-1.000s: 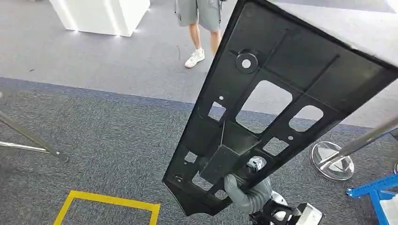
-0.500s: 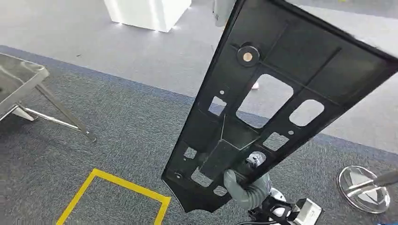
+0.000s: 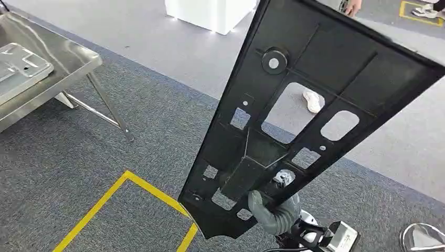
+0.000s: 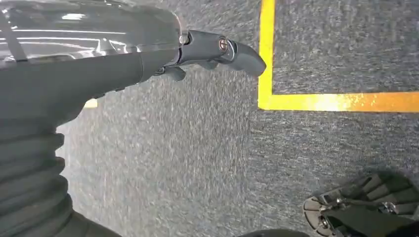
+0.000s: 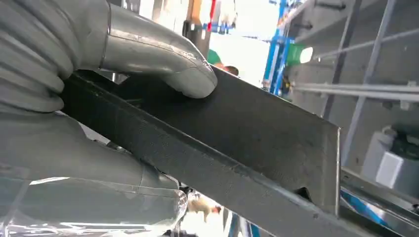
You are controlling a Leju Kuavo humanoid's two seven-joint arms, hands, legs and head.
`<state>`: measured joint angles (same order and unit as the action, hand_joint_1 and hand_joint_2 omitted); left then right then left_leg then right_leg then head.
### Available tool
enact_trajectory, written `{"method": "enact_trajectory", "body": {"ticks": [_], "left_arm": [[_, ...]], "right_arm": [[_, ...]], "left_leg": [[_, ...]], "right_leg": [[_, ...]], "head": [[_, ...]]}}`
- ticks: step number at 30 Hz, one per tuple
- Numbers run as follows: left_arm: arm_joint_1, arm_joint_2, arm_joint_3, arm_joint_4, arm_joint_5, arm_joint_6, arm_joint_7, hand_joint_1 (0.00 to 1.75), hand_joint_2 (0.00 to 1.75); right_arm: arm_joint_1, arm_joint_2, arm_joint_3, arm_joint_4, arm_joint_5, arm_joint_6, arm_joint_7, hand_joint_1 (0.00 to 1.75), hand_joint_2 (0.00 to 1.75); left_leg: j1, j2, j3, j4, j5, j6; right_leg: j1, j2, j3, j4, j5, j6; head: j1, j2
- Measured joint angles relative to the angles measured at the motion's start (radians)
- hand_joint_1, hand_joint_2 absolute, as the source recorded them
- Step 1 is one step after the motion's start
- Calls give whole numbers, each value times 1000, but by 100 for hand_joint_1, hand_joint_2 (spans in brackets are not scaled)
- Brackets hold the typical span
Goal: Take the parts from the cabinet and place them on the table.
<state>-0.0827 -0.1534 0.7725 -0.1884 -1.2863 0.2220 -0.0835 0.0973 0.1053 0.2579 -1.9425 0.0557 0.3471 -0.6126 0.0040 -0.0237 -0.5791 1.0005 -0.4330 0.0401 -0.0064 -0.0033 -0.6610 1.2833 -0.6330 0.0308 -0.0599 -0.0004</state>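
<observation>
The right hand [image 3: 273, 212] grips the black panel [image 3: 309, 105] by its lower edge, carried upright above the carpet. The steel table [image 3: 78, 60] lies ahead-left; keep the grip firm and lower it flat there.

My right hand [image 3: 273, 210] grips the panel [image 3: 309, 105] at its lower end, and the panel rises tilted ahead of me and to the right. The table [image 3: 68, 65] stands far left with a part [image 3: 18, 63] on it. Taped lines [image 3: 120, 205] lie on the carpet between, left of the panel. My left hand [image 4: 148, 64] hangs over that carpet.
</observation>
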Motion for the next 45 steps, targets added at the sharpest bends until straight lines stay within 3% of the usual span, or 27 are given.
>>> {"method": "enact_trajectory", "body": {"ticks": [2, 4, 5, 6, 10, 11, 12, 14, 16, 17, 18, 20, 21, 22, 26, 28, 29, 31, 32, 33, 35, 36, 37, 41, 42, 43, 45], "left_arm": [[4, 0, 0, 0, 0, 0, 0, 0, 175], [4, 0, 0, 0, 0, 0, 0, 0, 175], [4, -1, 0, 0, 0, 0, 0, 0, 175], [5, -1, 0, 0, 0, 0, 0, 0, 175], [7, -1, 0, 0, 0, 0, -1, 0, 175], [8, -1, 0, 0, 0, 0, -1, 0, 175], [8, -1, 0, 0, 0, 0, -1, 0, 175], [4, -1, 0, 0, 0, 2, -2, 0, 175], [3, -1, 0, 0, 0, 2, -3, 0, 175], [4, -1, 0, 0, 0, 3, -3, 0, 175], [6, -1, 0, 0, 0, 3, -3, 0, 175], [8, 0, 0, 0, 0, 3, -2, 0, 175], [7, 0, 0, 0, -1, 3, -2, 0, 175], [4, 0, 0, 0, -3, 3, -2, 0, 175], [7, 0, 0, 0, -6, 3, 2, 0, 175], [7, -2, 0, 0, -10, 3, 4, 0, 175], [3, -2, 0, 0, -12, 3, 4, 0, 175], [1, -4, 0, 0, -14, 3, 5, 0, 175], [2, -4, 0, 0, -14, 3, 6, 0, 175], [2, -3, 0, 0, -14, 3, 6, 0, 175], [1, -4, 0, 0, -15, 3, 6, 0, 175], [1, -5, 0, 0, -15, 3, 6, 0, 175], [0, -6, 0, 0, -15, 3, 6, 0, 175], [1, -6, 0, 0, -15, 3, 6, 0, 175], [2, -4, 0, 0, -15, 3, 6, 0, 175], [1, -4, 0, 0, -15, 3, 7, 0, 175], [-4, -3, 0, 0, -16, 3, 7, 0, 175]], "right_arm": [[0, 0, 0, 2, 0, 2, 0, 175, 175], [0, 0, 0, 2, 0, 2, 0, 175, 175], [0, 0, 0, 2, 0, 2, 0, 175, 175], [0, 0, 0, 3, 0, 2, 0, 175, 175], [4, 0, 0, 4, -1, 3, 0, 175, 175], [3, 1, 0, 4, -2, 3, -1, 175, 175], [3, 2, 0, 4, -2, 5, 0, 175, 175], [6, 5, 0, 3, -2, 5, -2, 175, 175], [10, 5, 0, 4, -2, 5, -2, 175, 175], [10, 5, 0, 4, -2, 5, -2, 175, 175], [11, 5, 0, 4, -2, 5, -2, 175, 175], [12, 5, 0, 4, -2, 5, -2, 175, 175], [12, 5, 0, 4, -2, 5, -2, 175, 175], [12, 5, 0, 3, -2, 5, -3, 175, 175], [12, 12, 0, 0, -2, 9, 0, 175, 175], [7, 14, 0, -5, -1, 10, 2, 175, 175], [9, 14, 0, -6, -1, 10, 3, 175, 175], [12, 14, 0, -5, 0, 11, 10, 175, 175], [12, 14, 0, -5, 0, 11, 10, 175, 175], [12, 14, 0, -5, 0, 11, 10, 175, 175], [11, 14, 0, -5, 0, 11, 11, 175, 175], [11, 14, 0, -5, 0, 11, 12, 175, 175], [11, 14, 0, -5, 0, 11, 13, 175, 175], [10, 14, 0, -8, 0, 11, 13, 175, 175], [8, 16, 0, -8, 0, 11, 13, 175, 175], [9, 18, 0, -8, 0, 11, 12, 175, 175], [11, 19, 0, -8, -1, 11, 11, 175, 175]], "left_leg": [[0, -27, -2, 6, 0, 0], [1, -56, -2, 13, -3, -4], [2, -68, -2, 18, -5, -8], [3, -77, -7, 21, -6, -14], [8, -113, -23, 18, 4, -44], [9, -110, -26, 26, -2, -47], [2, -52, -36, 49, -20, -50], [3, -1, -97, 179, -96, -55], [5, 12, -161, 321, -149, -59], [6, 14, -161, 331, -143, -60], [6, 18, -137, 291, -116, -59], [5, 44, -34, 112, -37, -52], [-2, 97, 12, 23, -33, -43], [-12, 103, 15, 15, -35, -32], [-6, 53, 16, 2, -24, -11], [0, 36, 19, -5, -14, -1], [0, 27, 16, -5, -12, 2], [-1, 0, 10, -3, -10, 4], [-1, -15, 9, -1, -10, 3], [0, -30, 9, 1, -9, 2], [0, -59, 9, 9, -12, -3], [2, -71, 7, 14, -14, -7], [-1, -79, -1, 19, -13, -14], [6, -125, -18, 11, -2, -45], [8, -92, -19, 23, -10, -45], [2, -39, -37, 59, -37, -47], [6, 6, -113, 214, -118, -54]], "right_leg": [[-2, 0, -18, 18, 21, 1], [-7, 7, 41, -117, 112, -1], [-10, 30, 84, -209, 160, -3], [-16, 90, 105, -251, 145, -5], [-4, 63, 100, -261, 156, -25], [-14, 44, 103, -272, 163, -37], [-11, 33, 106, -276, 162, -44], [-5, 4, 104, -276, 162, -52], [0, -29, 102, -275, 160, -55], [1, -44, 102, -275, 160, -55], [2, -58, 102, -274, 159, -54], [3, -80, 106, -274, 156, -50], [6, -92, 110, -274, 155, -47], [12, -101, 109, -271, 152, -41], [15, -139, 120, -276, 149, -20], [3, -43, 98, -215, 102, -11], [0, -16, 65, -143, 61, -9], [-3, -1, -12, 11, 3, -3], [-4, -1, -27, 34, 9, -2], [-6, 0, -15, 6, 39, -2], [-11, 14, 62, -159, 134, -4], [-16, 58, 101, -248, 164, -7], [-17, 110, 106, -262, 146, -6], [-14, 63, 106, -275, 159, -26], [-17, 42, 111, -284, 164, -34], [-16, 31, 113, -287, 164, -41], [-11, -3, 113, -287, 161, -47]], "head": [[0, 0], [0, 0], [0, 0], [0, 0], [0, 0], [0, 0], [0, 0], [0, 0], [0, 0], [0, 0], [0, 0], [0, 0], [0, 0], [0, 0], [0, 0], [0, 0], [0, 0], [0, 0], [0, 0], [0, 0], [0, 0], [0, 0], [0, 0], [0, 0], [0, 0], [-1, 0], [0, 0]]}}
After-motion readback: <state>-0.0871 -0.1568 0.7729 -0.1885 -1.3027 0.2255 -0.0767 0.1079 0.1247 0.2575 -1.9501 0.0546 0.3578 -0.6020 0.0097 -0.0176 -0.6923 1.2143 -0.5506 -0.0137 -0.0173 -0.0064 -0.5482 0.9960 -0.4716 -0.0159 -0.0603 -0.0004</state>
